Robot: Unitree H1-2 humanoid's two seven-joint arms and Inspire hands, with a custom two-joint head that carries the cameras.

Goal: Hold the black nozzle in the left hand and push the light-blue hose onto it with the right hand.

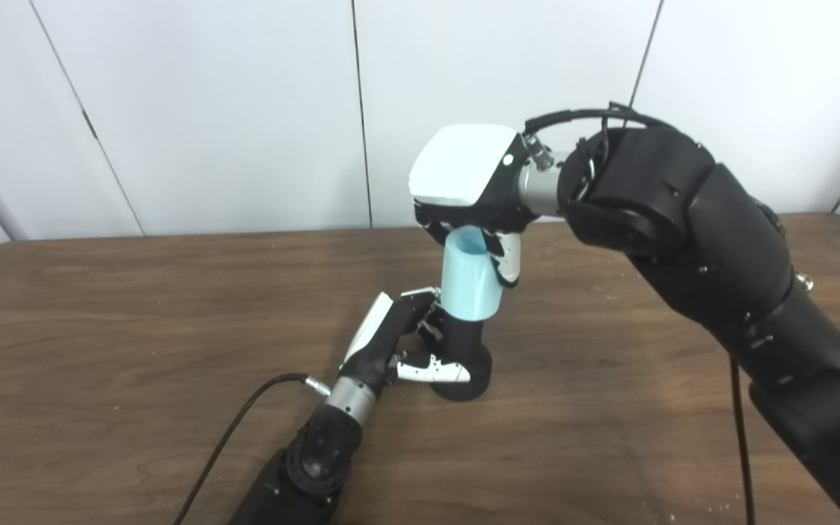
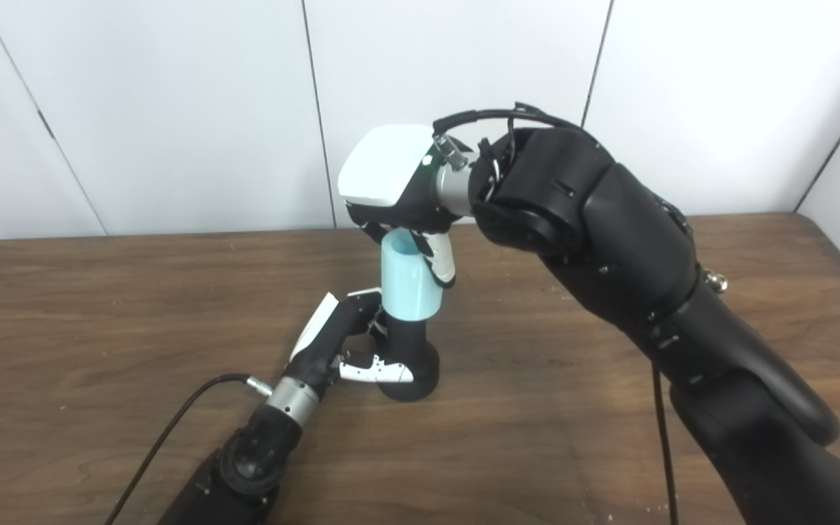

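Left arm enters from the 6 o'clock edge, black cable trailing off its wrist toward 7 o'clock. Left hand sits low on the wooden surface, fingers wrapped around the black nozzle, thumb lying across the nozzle's front near its base. So the left hand is clamped on the nozzle, not spread.

Nozzle stands upright near scene centre, wide rounded foot resting on the surface, narrower neck going up. Light-blue hose is a short tube sitting upright over the top of the nozzle, its lower rim covering the neck, touching it; how deep it is seated cannot be told. Open top end of the hose is visible just under the right hand.

Right arm, bulky and black, comes in from the 4 o'clock corner and arches over toward centre. Right hand has a white back plate, hangs directly above the hose at 12 o'clock of it, fingers curled down around the hose's upper end, pinching it from the sides. Thin dark cable loops over the right wrist.

Behind the surface, at 12 o'clock, white wall panels with dark vertical seams.
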